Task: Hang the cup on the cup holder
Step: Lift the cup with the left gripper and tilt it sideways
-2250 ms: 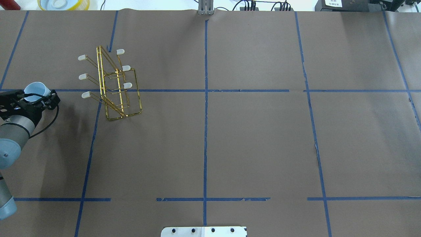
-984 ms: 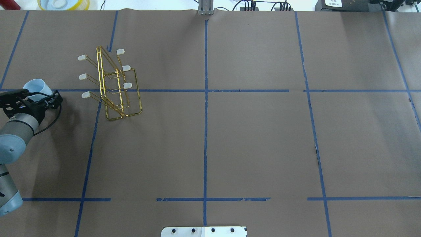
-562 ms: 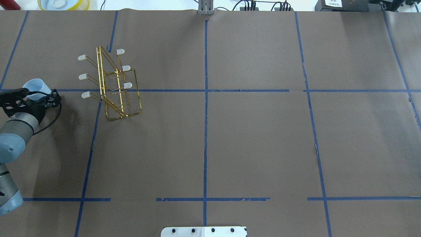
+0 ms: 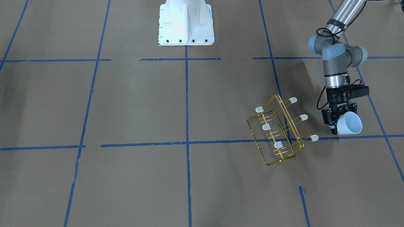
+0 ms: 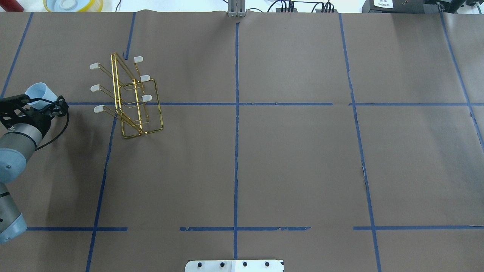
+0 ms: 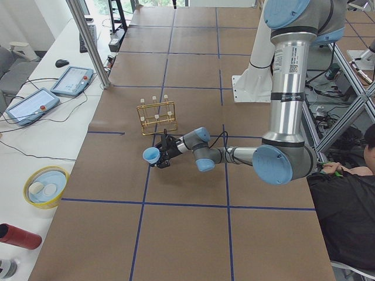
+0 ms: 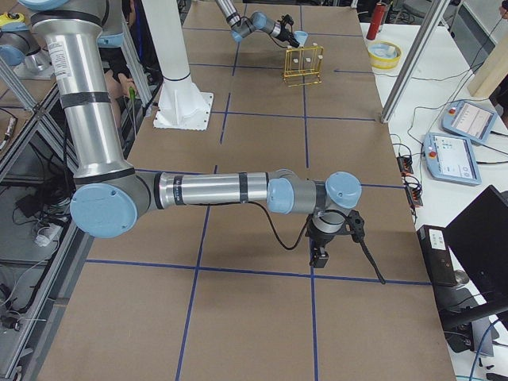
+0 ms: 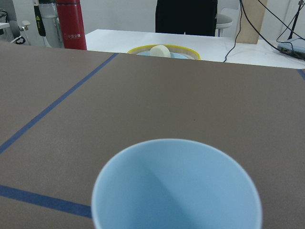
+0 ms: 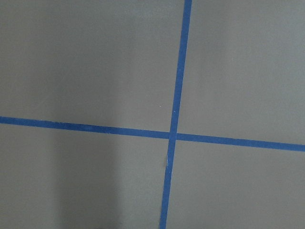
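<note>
The pale blue cup (image 5: 36,91) is held in my left gripper (image 5: 39,104), which is shut on it near the table's left edge. The cup is not yet lifted off the table but tilted, its open mouth filling the bottom of the left wrist view (image 8: 176,188). It also shows in the front view (image 4: 349,124). The gold wire cup holder (image 5: 130,99) stands to the right of the cup, apart from it, its whitish-capped prongs pointing toward the cup (image 4: 278,134). My right gripper (image 7: 320,255) shows only in the exterior right view, low over bare paper; I cannot tell whether it is open or shut.
A yellow bowl (image 5: 73,4) and a red bottle (image 8: 71,26) stand on the white bench beyond the table's far left corner. The robot's white base plate (image 4: 185,22) sits at the near edge. Blue tape lines (image 9: 174,133) cross the brown paper.
My left gripper has moved the cup a little farther from the robot and slightly left, tilting it more. The cup holder has not moved.
</note>
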